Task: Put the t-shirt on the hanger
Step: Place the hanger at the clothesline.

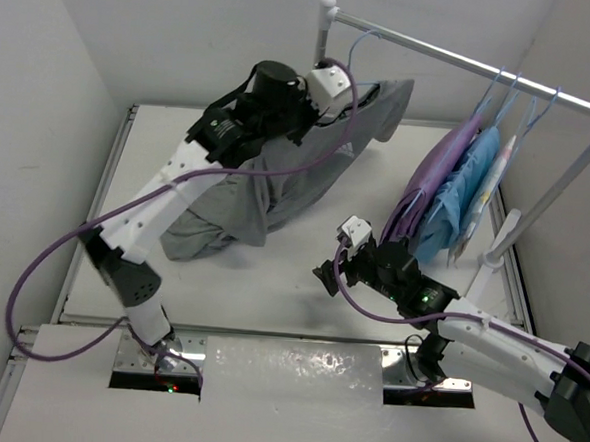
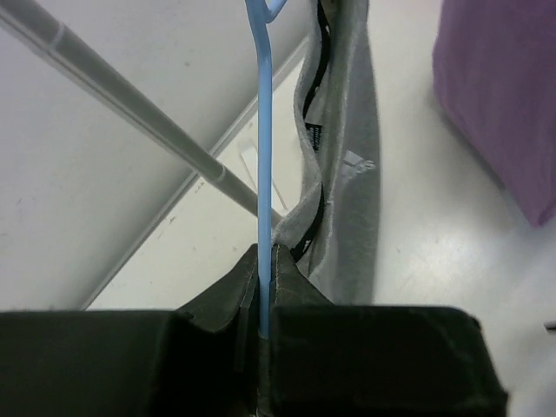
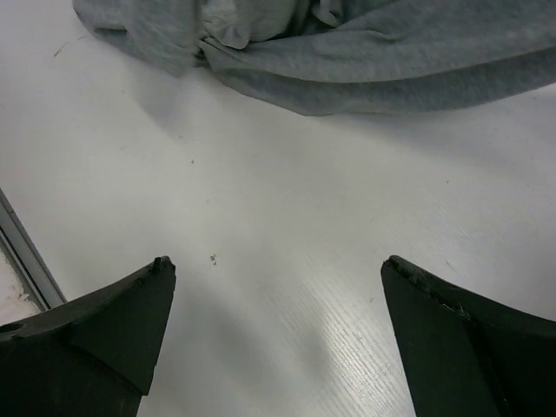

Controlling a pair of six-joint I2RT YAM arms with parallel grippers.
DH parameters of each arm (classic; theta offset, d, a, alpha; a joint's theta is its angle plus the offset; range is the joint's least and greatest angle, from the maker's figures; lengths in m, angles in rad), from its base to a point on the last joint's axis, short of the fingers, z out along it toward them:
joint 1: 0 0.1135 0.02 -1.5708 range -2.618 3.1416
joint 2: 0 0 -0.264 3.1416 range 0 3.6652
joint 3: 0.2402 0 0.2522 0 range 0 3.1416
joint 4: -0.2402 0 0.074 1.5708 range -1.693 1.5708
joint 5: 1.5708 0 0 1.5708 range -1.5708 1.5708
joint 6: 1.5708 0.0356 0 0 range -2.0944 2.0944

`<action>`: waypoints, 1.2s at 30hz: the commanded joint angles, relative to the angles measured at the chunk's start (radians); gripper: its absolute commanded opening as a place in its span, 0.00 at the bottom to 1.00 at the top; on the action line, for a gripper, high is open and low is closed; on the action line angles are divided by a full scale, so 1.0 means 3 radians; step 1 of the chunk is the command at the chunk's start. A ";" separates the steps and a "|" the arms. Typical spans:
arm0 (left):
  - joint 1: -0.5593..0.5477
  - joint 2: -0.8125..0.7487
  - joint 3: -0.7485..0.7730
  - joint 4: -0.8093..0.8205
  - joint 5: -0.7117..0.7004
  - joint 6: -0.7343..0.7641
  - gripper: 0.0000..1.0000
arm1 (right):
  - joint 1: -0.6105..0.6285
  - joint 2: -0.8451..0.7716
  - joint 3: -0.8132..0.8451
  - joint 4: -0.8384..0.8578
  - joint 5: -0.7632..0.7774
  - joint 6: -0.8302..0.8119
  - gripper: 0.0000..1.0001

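The left hand (image 2: 263, 256) pinches the hanger (image 2: 263, 156) wire, t-shirt (image 2: 347, 174) alongside; right hand (image 3: 276, 261) spread wide over the bench (image 3: 130, 156).

No readable text or numbers in any view. One mark is a small white three-stripe logo (image 2: 358, 163) on the chest of the grey t-shirt (image 1: 255, 214); any lettering under it is too blurred to read. The dark neck label (image 2: 314, 136) inside the collar has white print, illegible.
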 commanded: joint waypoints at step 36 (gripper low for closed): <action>0.0005 -0.0318 0.0106 0.0023 -0.0174 -0.0316 0.75 | 0.0022 -0.0064 -0.0382 -0.0246 0.0885 0.0381 0.99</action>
